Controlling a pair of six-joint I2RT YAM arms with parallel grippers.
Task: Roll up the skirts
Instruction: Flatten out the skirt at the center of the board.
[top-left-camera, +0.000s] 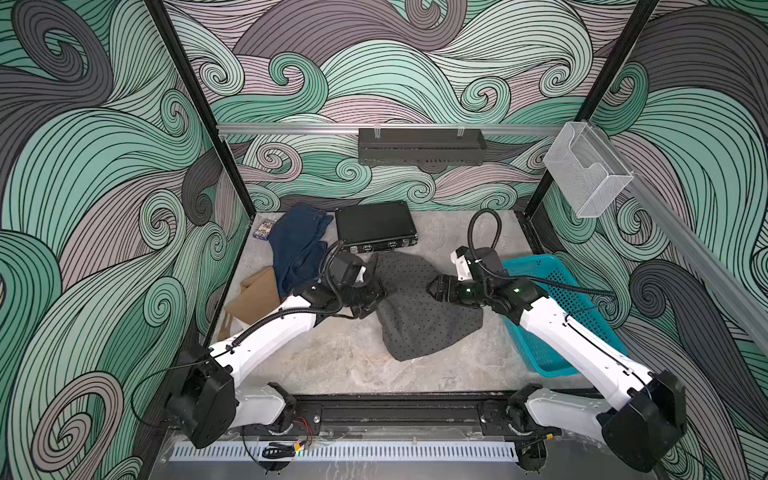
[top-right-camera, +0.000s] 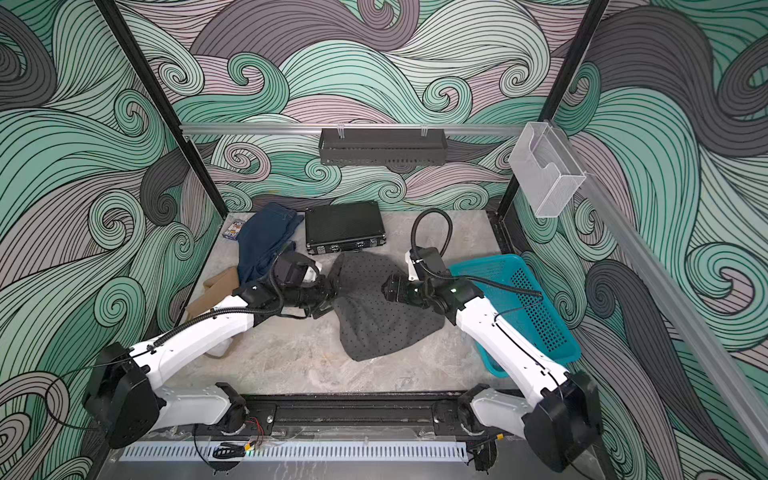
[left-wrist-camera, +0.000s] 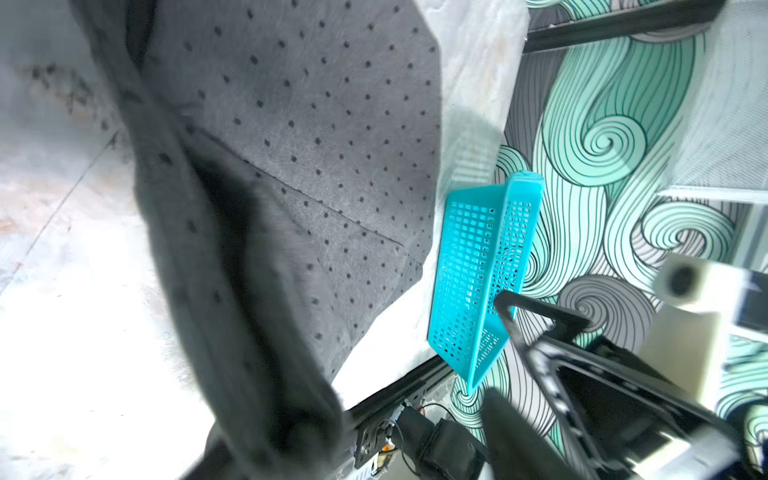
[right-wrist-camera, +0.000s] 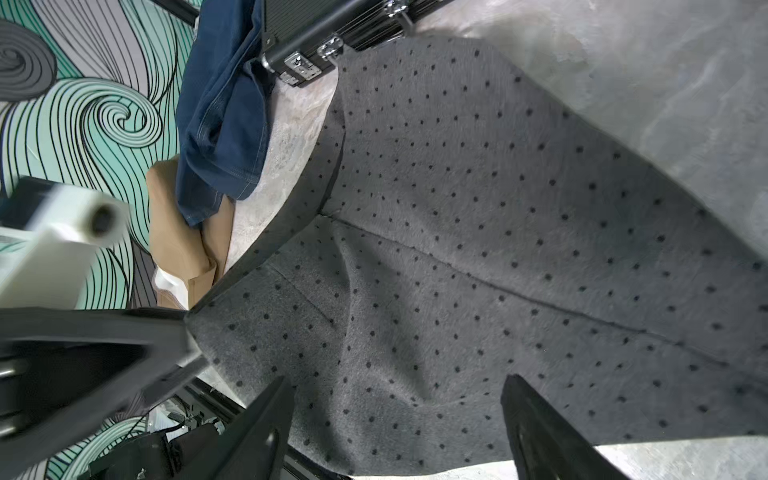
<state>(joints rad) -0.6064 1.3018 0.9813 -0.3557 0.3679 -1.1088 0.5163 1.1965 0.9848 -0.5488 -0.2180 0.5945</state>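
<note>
Grey skirt (top-left-camera: 419, 316), blk dots | spread, unrolled | denim skirt (top-left-camera: 297, 245) atop tan skirt (top-left-camera: 255, 291)

A lab robot cell: swirl-printed teal wall panels (top-left-camera: 374, 62) and black metal posts (top-left-camera: 197, 104) around a grey marbled tabletop (top-left-camera: 332, 365).

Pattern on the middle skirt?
Dark grey skirt, small black dots; clearest in the right wrist view.

The marbled worktop (top-left-camera: 332, 365) holds dotted grey skirt (top-left-camera: 419, 320) centre, denim skirt (top-left-camera: 297, 245) far-left, tan skirt (top-left-camera: 255, 295) left, black case (top-left-camera: 374, 226) far, teal basket (top-left-camera: 532, 259) right.
</note>
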